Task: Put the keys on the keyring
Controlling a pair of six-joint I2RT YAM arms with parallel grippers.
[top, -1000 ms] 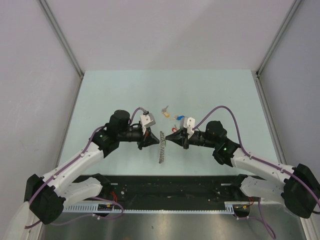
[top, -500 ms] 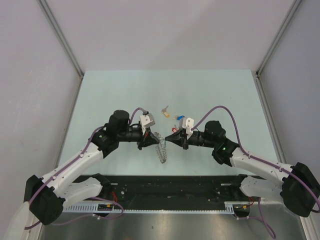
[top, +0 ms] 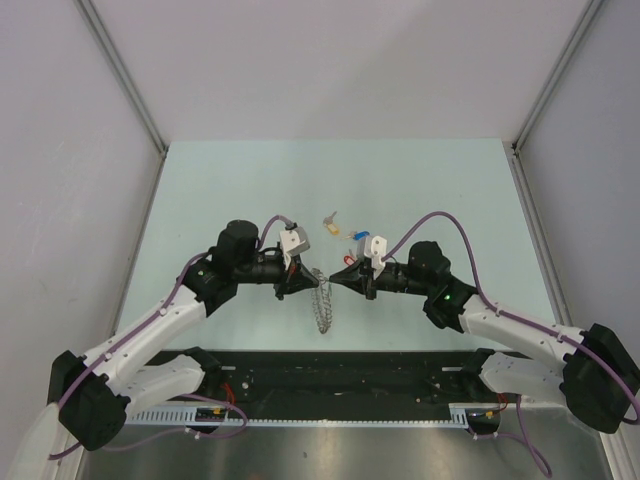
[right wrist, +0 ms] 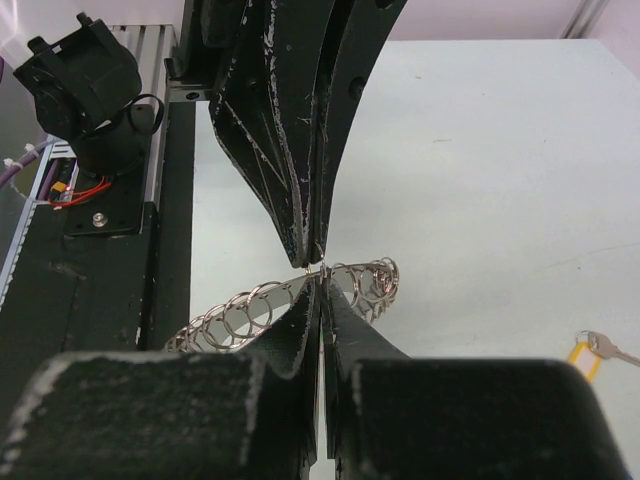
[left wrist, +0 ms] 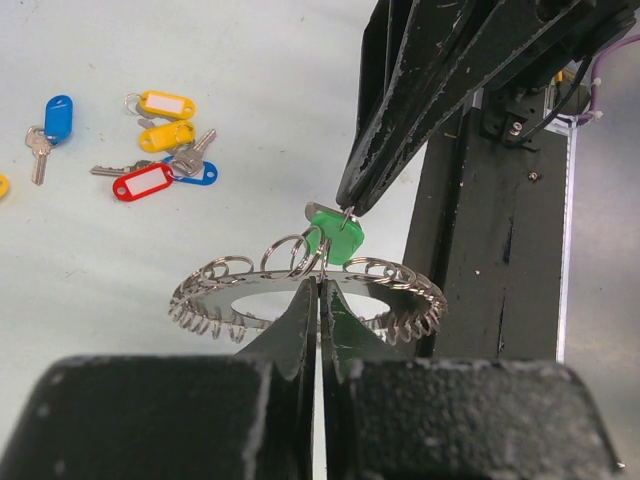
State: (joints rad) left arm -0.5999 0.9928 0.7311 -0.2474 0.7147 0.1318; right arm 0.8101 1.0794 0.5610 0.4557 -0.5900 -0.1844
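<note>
Tip to tip at keyring [left wrist: 215, 290]
Left jaws clenched on its edge; right jaws gripping green key [left wrist: 335, 238] just beyond.

1 keyring [left wrist: 205, 298] and at least 6 keys [left wrist: 142, 183] (2 blue, 2 yellow, 1 red, 1 green).

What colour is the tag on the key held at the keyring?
Green tag, clearest in the left wrist view.

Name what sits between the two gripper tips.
In the left wrist view, a green-tagged key and the edge of the keyring lie between the left gripper and right gripper.
</note>
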